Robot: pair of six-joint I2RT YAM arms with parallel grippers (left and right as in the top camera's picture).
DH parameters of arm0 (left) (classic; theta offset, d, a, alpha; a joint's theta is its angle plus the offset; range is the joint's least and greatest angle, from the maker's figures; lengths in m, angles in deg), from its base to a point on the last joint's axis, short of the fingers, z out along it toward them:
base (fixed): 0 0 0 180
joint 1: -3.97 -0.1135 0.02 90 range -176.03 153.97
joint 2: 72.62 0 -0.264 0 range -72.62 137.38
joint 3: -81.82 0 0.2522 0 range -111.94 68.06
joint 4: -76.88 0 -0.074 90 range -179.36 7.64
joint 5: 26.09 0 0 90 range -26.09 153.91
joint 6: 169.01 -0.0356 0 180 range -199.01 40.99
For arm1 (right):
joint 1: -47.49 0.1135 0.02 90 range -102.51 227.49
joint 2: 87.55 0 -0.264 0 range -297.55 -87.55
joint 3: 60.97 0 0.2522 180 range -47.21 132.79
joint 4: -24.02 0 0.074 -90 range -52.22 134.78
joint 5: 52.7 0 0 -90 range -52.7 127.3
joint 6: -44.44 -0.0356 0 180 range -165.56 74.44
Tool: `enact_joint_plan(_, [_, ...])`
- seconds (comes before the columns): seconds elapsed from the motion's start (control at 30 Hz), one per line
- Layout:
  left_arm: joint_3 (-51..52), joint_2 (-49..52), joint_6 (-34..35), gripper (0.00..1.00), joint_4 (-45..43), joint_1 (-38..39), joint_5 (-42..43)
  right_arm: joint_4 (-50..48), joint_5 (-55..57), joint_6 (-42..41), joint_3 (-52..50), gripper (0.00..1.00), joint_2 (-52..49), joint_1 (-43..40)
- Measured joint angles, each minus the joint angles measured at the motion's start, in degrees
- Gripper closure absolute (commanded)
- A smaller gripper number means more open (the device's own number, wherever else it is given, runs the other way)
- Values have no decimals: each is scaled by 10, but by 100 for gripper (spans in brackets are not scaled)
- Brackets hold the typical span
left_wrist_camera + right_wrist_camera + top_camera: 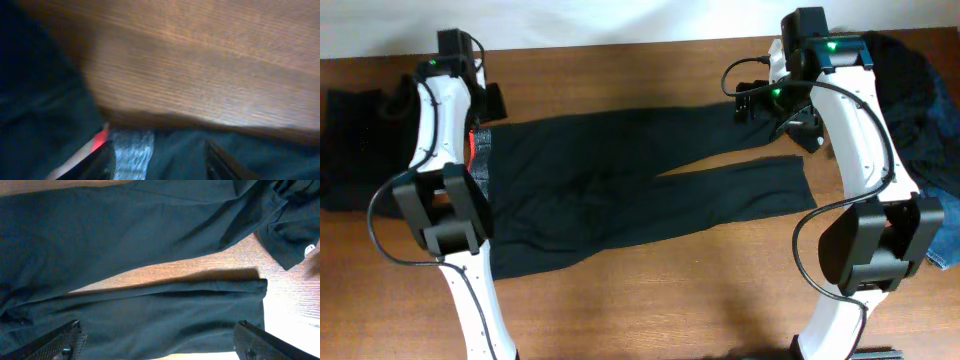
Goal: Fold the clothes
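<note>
Left gripper parted, grey band lying between its fingers. Right gripper wide, black trousers leg lying on the table below its fingertips.

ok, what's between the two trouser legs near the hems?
Bare table: a wedge of wood separates the legs of the trousers, with nothing on it. It is clearest in the right wrist view, and overhead shows it too.

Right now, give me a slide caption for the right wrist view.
Open right claw above the black trousers, wooden table showing between the two legs.
</note>
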Motion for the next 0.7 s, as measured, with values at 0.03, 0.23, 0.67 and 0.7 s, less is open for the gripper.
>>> enact_joint_plan(0.03, [-14, 0, 0, 44, 7, -2, 0, 0, 0, 0, 0, 1, 0, 0])
enact_joint_plan(0.23, [-28, 0, -2, 89, 44, -15, -1, 0, 0, 0, 0, 1, 0, 0])
enact_joint_plan(0.67, [-31, 57, -2, 99, 114, -18, -2, 0, 0, 0, 0, 1, 0, 0])
enact_joint_plan(0.7, [-32, 57, -2, 99, 115, -18, -2, 0, 0, 0, 0, 1, 0, 0])
